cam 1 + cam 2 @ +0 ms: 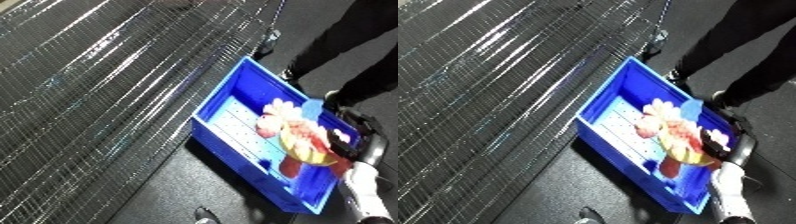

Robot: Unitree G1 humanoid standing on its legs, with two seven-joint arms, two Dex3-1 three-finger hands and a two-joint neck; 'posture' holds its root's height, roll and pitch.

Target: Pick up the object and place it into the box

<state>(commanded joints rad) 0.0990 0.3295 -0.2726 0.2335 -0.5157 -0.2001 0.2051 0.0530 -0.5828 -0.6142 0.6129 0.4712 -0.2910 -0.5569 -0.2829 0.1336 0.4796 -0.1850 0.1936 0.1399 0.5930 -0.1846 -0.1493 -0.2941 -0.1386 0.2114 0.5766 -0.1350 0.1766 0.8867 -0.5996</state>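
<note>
Dark floor, blue bin (233, 88), colourful object (296, 134) inside against right hand (345, 145).

Right hand (348, 142) fingers blurred behind object (298, 132), bin (233, 90) floor partly covered, left hand unseen

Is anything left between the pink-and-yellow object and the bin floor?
Nothing visible. The right hand has the object already inside the blue bin, over its floor; whether it touches the floor, I cannot tell.
</note>
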